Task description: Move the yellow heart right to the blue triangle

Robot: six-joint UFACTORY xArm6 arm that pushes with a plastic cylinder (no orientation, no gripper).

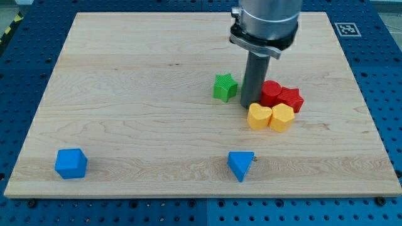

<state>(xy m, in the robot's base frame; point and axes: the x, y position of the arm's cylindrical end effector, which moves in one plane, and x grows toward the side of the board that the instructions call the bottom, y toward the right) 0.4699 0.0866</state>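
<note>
Camera view: our rod's tip [250, 108], a jawless end effector, touches the glossy yellow plastic heart [259, 117] at its eleven o'clock; the blue plastic triangle [240, 165] sits well apart at six.

Setting: robotics laboratory bench. A blue perforated metal base plate [383, 75], drilled in a regular grid of holes, is seen under a pale wooden board [125, 94]. A black-and-white fiducial marker [346, 29] is fixed at the board's corner toward the view's top right. Yellow-and-black hazard tape [9, 30] is noted at the view's top left. A grey industrial arm housing [264, 22] is recorded above the board.
</note>
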